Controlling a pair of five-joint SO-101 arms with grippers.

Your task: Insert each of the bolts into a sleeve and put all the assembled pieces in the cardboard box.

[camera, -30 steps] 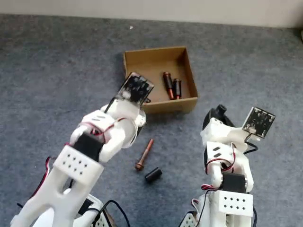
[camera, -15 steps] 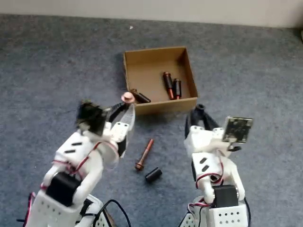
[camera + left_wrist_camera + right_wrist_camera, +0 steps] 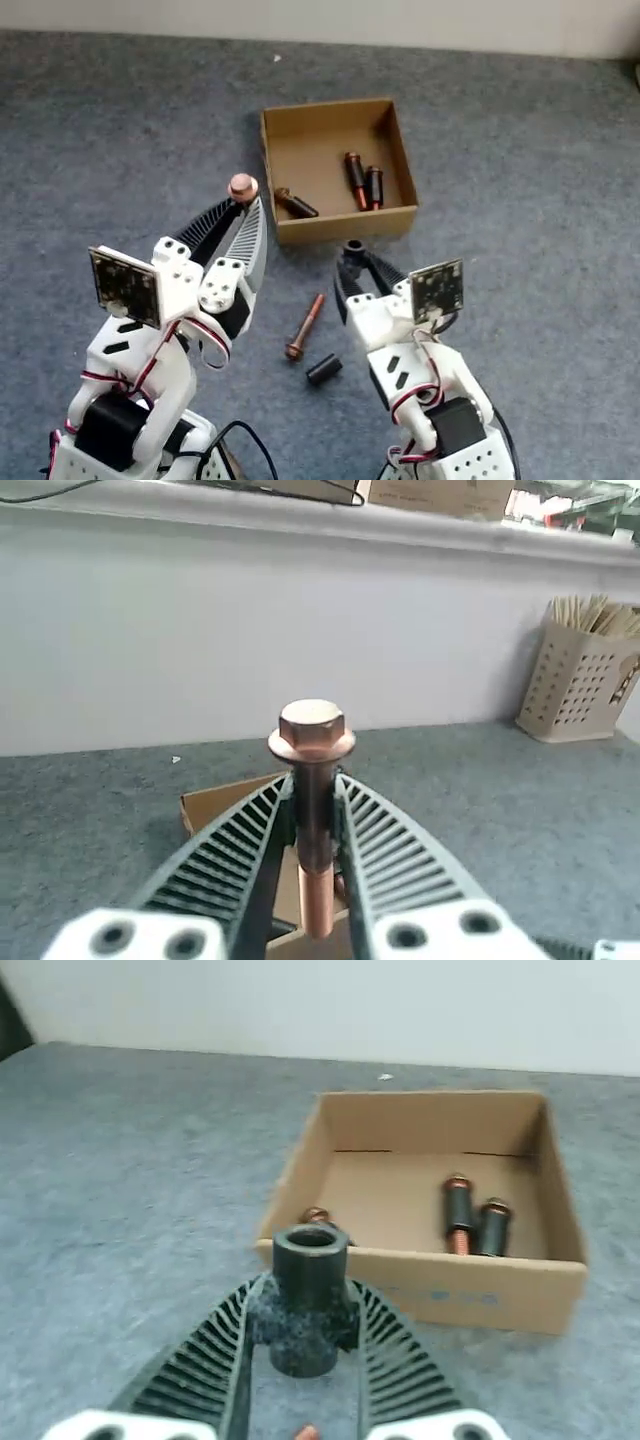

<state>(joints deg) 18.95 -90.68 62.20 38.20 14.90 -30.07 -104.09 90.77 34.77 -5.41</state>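
My left gripper (image 3: 242, 205) is shut on a copper bolt (image 3: 242, 187), held upright with its head up, just off the front left corner of the cardboard box (image 3: 320, 150). In the left wrist view the bolt (image 3: 312, 780) stands between the fingers of the left gripper (image 3: 312, 800). My right gripper (image 3: 354, 264) is shut on a black sleeve (image 3: 353, 248) in front of the box; the sleeve (image 3: 304, 1290) stands open end up. Three assembled pieces (image 3: 355, 178) lie in the box. A loose bolt (image 3: 305, 325) and a loose sleeve (image 3: 323, 369) lie on the carpet between the arms.
The box (image 3: 450, 1285) stands on grey carpet, with a pale wall behind it. A perforated beige basket (image 3: 585, 685) holding sticks stands far off against the wall. Open carpet lies to the left and right of the box.
The left gripper has drawn back from the box's front edge to the left, with the bolt in it. The right gripper has swung left toward the middle with the sleeve.
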